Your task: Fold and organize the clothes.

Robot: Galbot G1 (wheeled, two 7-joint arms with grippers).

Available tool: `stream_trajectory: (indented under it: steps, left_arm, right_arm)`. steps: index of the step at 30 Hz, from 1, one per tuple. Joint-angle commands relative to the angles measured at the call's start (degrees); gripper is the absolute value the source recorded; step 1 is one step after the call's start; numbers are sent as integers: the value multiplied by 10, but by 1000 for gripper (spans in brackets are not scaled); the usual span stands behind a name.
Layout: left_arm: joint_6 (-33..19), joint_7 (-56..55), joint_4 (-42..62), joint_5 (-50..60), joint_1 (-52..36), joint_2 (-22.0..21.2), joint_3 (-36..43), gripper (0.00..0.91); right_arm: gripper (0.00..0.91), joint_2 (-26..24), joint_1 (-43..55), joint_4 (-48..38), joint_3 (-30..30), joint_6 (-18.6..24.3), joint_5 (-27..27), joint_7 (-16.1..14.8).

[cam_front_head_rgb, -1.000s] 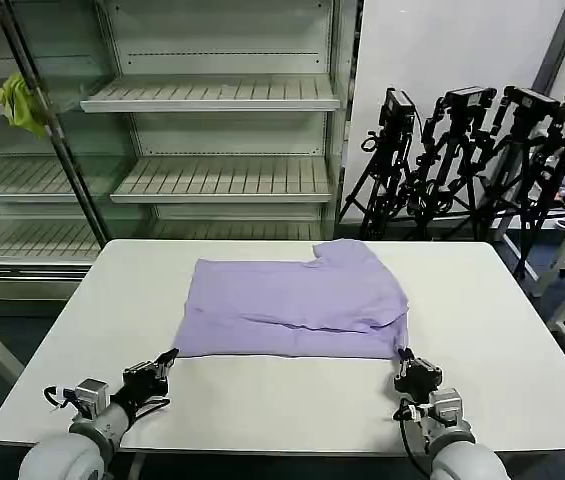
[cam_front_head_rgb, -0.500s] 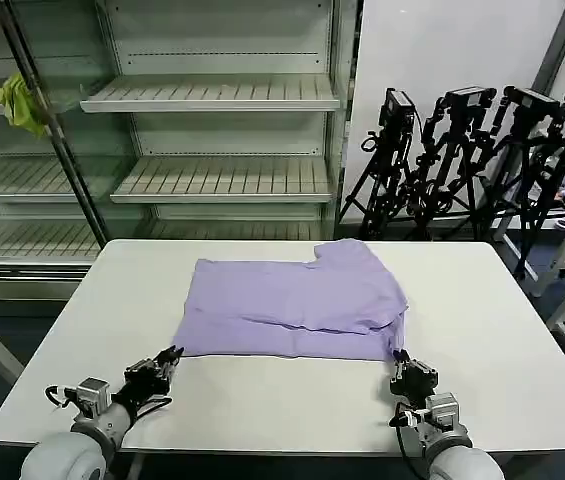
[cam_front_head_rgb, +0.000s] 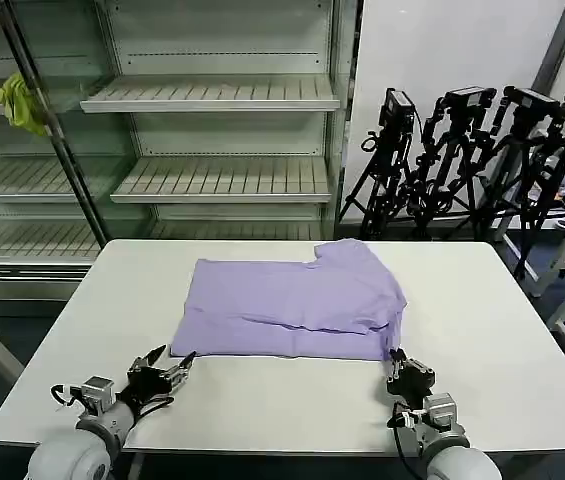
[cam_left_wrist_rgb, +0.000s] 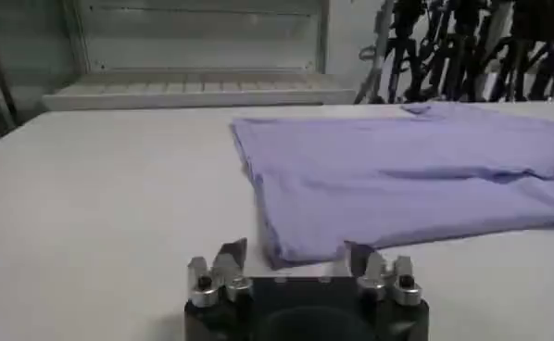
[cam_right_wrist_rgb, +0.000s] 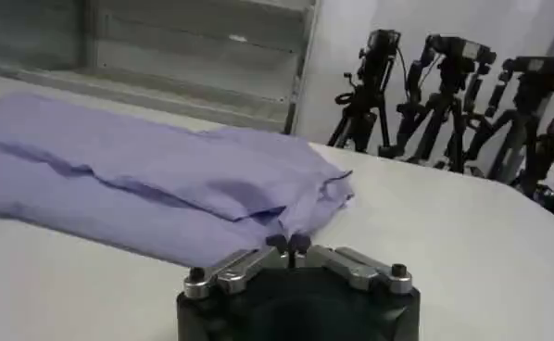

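The lavender T-shirt lies folded into a flat band across the middle of the white table. My left gripper rests low on the table at the shirt's near left corner, open. In the left wrist view its fingers stand wide apart, with the T-shirt corner just beyond them and my left gripper holding nothing. My right gripper sits at the near right corner. In the right wrist view my right gripper has its tips pressed together on the edge of the T-shirt.
Metal shelving stands behind the table, with a yellow-green cloth on its left end. A row of black camera tripods fills the back right. Bare table lies on either side of the shirt and along the front edge.
My left gripper has opened and let go of the near left corner. The right gripper has moved slightly to the left, still shut at its corner.
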Motion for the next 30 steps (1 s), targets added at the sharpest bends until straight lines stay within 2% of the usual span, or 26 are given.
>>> stream_trajectory:
  steps: [1,30]
  left_arm:
    - [0,1,11,1,-2,0,3,10]
    - [-15,7,-9,8,19,-2,-6,10]
  right_arm:
    - [0,-1,0,1,0,0,0,0]
    - [0,-3,-14,11,3,3,-4,0]
